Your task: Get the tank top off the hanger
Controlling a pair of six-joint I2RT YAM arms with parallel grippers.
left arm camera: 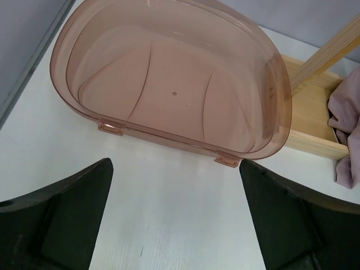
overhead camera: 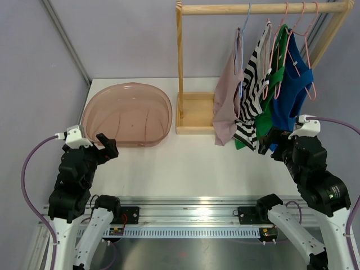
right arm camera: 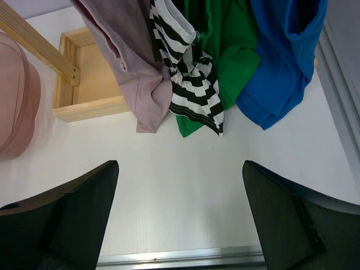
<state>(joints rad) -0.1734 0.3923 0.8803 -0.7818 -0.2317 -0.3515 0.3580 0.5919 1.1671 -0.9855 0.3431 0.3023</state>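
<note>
Favour the right gripper (right arm camera: pixel 180 222), spread wide and holding nothing, near the hems of the tank tops (right arm camera: pixel 194 84) hanging lengthwise down from hangers (overhead camera: pixel 306 62) on the wooden rail (overhead camera: pixel 264 8), over the left gripper (left arm camera: pixel 174 219), equally open and empty, well apart by the pink tub (left arm camera: pixel 160 133).

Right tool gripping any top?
No, the right tool is open, its fingers spread over bare table short of the hanging tops.

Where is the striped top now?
In the top view, the striped top hangs on the rack at right, between the pink top and green top.
</note>
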